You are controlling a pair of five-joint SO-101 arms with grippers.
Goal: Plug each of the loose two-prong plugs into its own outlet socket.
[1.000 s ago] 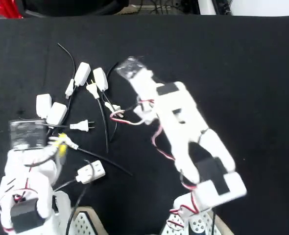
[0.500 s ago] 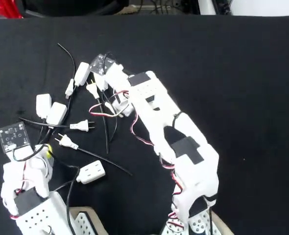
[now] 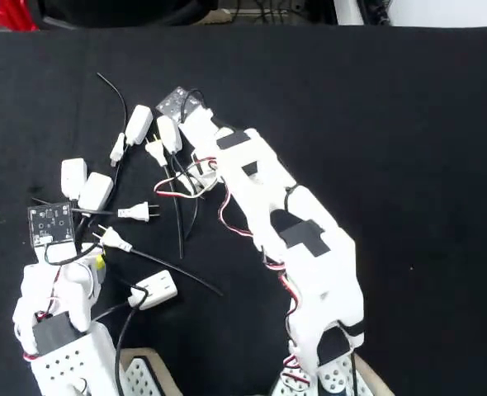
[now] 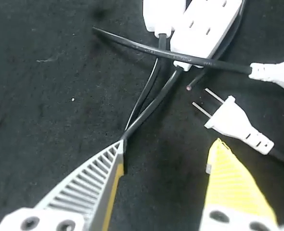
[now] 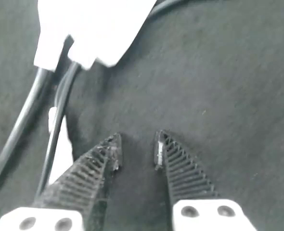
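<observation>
Several white outlet sockets and two-prong plugs on black cords lie at the table's left. My left gripper (image 4: 168,144) is open and low over the cloth. A loose plug (image 4: 233,120) lies just beyond its yellow finger (image 4: 226,175), prongs pointing away from it. Two sockets (image 4: 204,24) lie farther off, and the same plug (image 3: 111,240) sits by the left arm. My right gripper (image 5: 136,147) is narrowly open with nothing between its fingers, close to a white socket (image 5: 94,29). From above, the right arm's tip (image 3: 184,124) is beside a socket (image 3: 168,132).
Another plug (image 3: 136,213) and a socket (image 3: 154,289) lie between the arms. Black cords (image 3: 177,206) cross the cloth around them. The right half of the black table (image 3: 408,148) is bare. Red and white wires hang from the right arm.
The right arm has swung left and stretched out to the socket cluster. The left arm pulled back to the left, then returned toward the plug.
</observation>
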